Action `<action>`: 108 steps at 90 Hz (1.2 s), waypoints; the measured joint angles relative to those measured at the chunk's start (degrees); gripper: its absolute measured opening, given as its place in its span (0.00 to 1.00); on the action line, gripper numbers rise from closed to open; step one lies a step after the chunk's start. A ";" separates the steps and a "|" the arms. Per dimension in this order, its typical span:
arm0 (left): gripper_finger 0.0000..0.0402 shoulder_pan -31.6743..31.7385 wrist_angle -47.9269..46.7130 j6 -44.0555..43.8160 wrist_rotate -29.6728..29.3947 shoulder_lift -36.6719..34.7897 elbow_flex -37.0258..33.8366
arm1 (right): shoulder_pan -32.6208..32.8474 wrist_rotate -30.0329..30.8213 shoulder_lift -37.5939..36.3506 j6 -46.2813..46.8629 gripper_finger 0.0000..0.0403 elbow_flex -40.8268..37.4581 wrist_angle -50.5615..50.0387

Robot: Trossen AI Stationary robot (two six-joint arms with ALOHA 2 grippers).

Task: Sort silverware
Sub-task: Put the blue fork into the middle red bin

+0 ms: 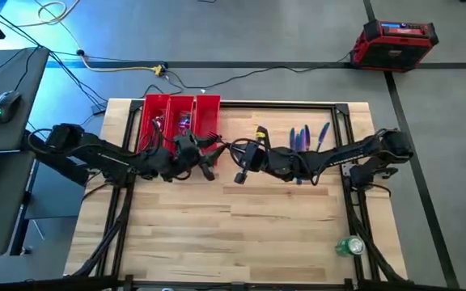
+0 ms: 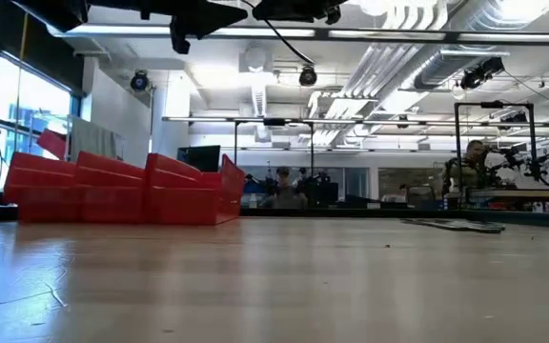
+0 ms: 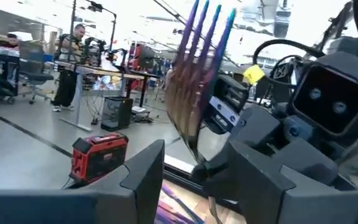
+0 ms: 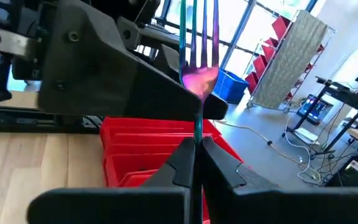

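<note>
The left arm reaches in from the table's left edge, and the left gripper (image 1: 209, 158) sits raised above the wood just in front of the red tray (image 1: 146, 121). Its fingers are apart, as the left wrist view shows.

The red tray stands at the far left of the table (image 1: 217, 234) with three side-by-side compartments. Some silverware already lies in the left and middle ones (pieces too small to identify).

At table centre, the right gripper (image 1: 241, 155) faces the left gripper at close range. In the right wrist view its fingers (image 4: 179, 163) are clamped on the handle of an iridescent fork (image 4: 197, 74), held with the tines away from the wrist. The fork's neck shows pink-purple; the tines shift to teal and violet. The left wrist view shows the same fork (image 3: 194, 74) just beyond that arm's own fingers (image 3: 145, 174), with the right gripper's body close behind it.

Farther right, several loose pieces of silverware (image 1: 306, 136) lie on the far part of the table, roughly parallel, blue-purple in tone.

A green can (image 1: 350, 246) lies near the table's front right corner.
</note>
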 joint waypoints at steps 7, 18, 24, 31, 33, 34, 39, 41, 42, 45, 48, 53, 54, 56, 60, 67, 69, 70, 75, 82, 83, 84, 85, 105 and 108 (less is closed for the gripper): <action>0.28 -0.02 -0.09 0.00 -1.27 -0.04 0.05 | 0.09 0.00 0.00 0.09 0.00 0.00 -0.16; 0.09 -0.04 -0.14 0.72 -0.43 -0.04 0.05 | 0.09 0.02 0.00 0.18 0.00 0.00 -0.24; 0.03 -0.20 -0.08 1.47 0.16 -0.04 0.07 | 0.07 -0.10 0.00 0.03 0.00 0.00 -0.43; 0.02 -0.60 -0.18 2.28 -0.01 -0.04 0.07 | 0.09 -0.22 0.00 0.02 0.00 0.01 -1.02; 0.02 -0.70 -0.23 2.76 -0.05 -0.04 0.07 | 0.09 -0.29 0.00 0.01 0.01 0.04 -1.37; 0.01 -0.77 -0.28 3.01 -0.06 -0.04 0.07 | 0.08 -0.32 0.00 0.00 0.01 0.06 -1.59; 0.01 -1.06 -0.75 3.93 -0.14 -0.07 0.07 | 0.08 -0.48 0.00 0.04 0.02 0.12 -3.03; 0.01 -1.18 -1.16 4.26 -0.14 -0.16 0.05 | 0.09 -0.46 0.00 0.10 0.03 0.15 -3.75; 0.00 -1.24 -1.42 4.35 -0.14 -0.20 0.05 | 0.09 -0.46 0.00 0.16 0.03 0.15 -4.13; 0.00 -1.38 -2.54 4.43 -0.22 -0.47 0.08 | 0.07 -0.41 -0.03 0.23 0.04 0.16 -5.22; 0.00 -1.42 -4.23 4.59 -0.80 -1.09 0.29 | 0.07 0.09 -0.10 0.60 0.06 0.17 -6.60; 0.00 -1.35 -7.96 4.79 -1.92 -2.57 1.49 | 0.07 0.60 -0.11 1.43 0.11 0.11 -8.25; 0.00 -1.33 -8.81 4.76 -2.00 -2.86 1.79 | 0.07 0.59 -0.11 1.62 0.12 0.11 -8.39; 0.00 -1.30 -10.86 4.66 -2.37 -3.46 2.51 | 0.08 0.63 -0.11 1.82 0.14 0.11 -8.91; 0.00 -1.51 -16.41 4.59 -3.61 -4.60 3.91 | 0.09 1.34 -0.11 2.32 0.20 0.09 -9.71; 0.00 -1.93 -28.06 4.58 -4.43 -6.17 6.97 | 0.09 3.03 -0.13 2.95 0.30 0.09 -11.64; 0.00 -2.05 -31.40 4.59 -4.73 -6.64 8.07 | 0.09 3.60 -0.13 3.08 0.33 0.09 -12.40; 0.00 -2.09 -33.10 4.53 -4.86 -6.88 8.66 | 0.09 3.81 -0.18 3.14 0.34 0.09 -12.81; 0.00 -2.14 -42.55 3.21 -5.76 -8.16 11.98 | 0.09 5.25 -0.34 3.73 0.41 0.09 -15.03; 0.00 -1.28 -59.34 -2.27 -7.78 -9.32 16.72 | 0.09 6.42 -1.02 4.57 0.49 0.09 -18.61; 0.00 -0.98 -61.85 -3.29 -8.07 -9.38 17.30 | 0.09 6.46 -1.10 4.75 0.50 0.09 -19.12; 0.00 -0.66 -64.50 -4.30 -8.29 -9.42 17.90 | 0.09 6.56 -1.14 4.85 0.51 0.09 -19.63; 0.00 -0.31 -67.16 -5.33 -8.46 -9.46 18.50 | 0.08 6.71 -1.17 4.99 0.52 0.09 -20.08; 0.00 16.82 -99.57 -26.17 -0.15 -11.51 22.69 | -0.27 8.30 -1.16 7.35 0.58 0.04 -23.59; 0.00 19.74 -99.83 -26.22 1.05 -11.51 21.87 | -0.33 8.28 -1.16 7.50 0.58 0.04 -23.61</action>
